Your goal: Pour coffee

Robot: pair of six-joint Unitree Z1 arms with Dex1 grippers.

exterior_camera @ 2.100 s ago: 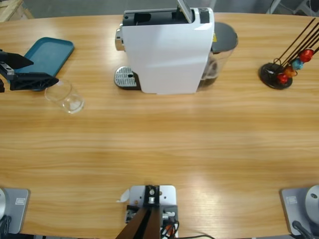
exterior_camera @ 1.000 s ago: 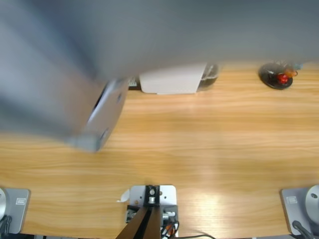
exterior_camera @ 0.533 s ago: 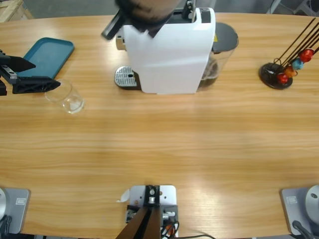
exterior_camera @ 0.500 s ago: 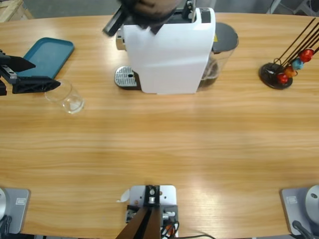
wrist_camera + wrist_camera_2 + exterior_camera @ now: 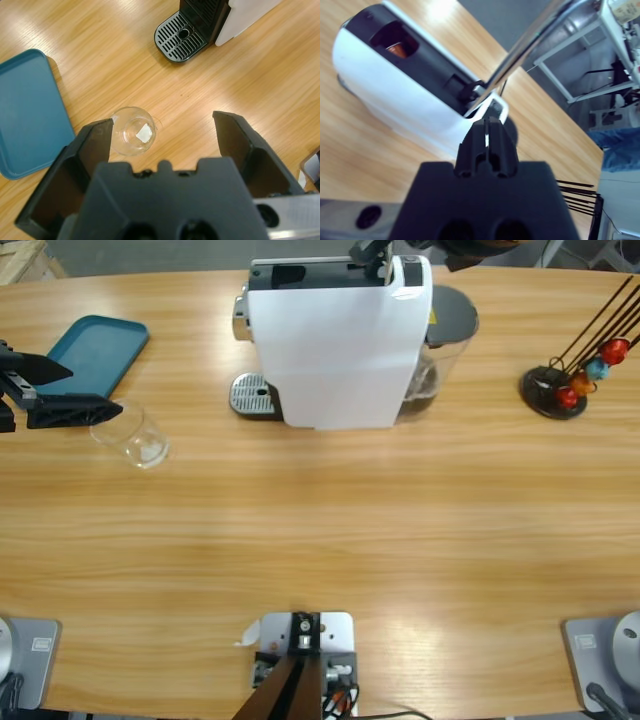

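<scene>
No coffee shows in any view. An empty clear glass (image 5: 135, 435) stands on the table left of the white coffee machine (image 5: 335, 350). My left gripper (image 5: 95, 389) hovers open at the table's left edge, its near jaw over the glass's rim. In the left wrist view the glass (image 5: 132, 131) sits just inside the left jaw of the open left gripper (image 5: 164, 121). My right gripper (image 5: 487, 125) is shut on nothing, its tip at the foot of the machine's raised silver lever (image 5: 525, 45). An orange capsule (image 5: 397, 48) lies in the machine's top slot.
A teal tray (image 5: 95, 350) lies at the back left, beside the left gripper. The machine's drip grate (image 5: 252, 397) juts out on its left side. A black capsule stand (image 5: 560, 385) with red, orange and blue capsules is at the far right.
An arm swept close under the camera, then passed over the machine's top from left to right; it now sits by the lever. The left gripper stayed still.
</scene>
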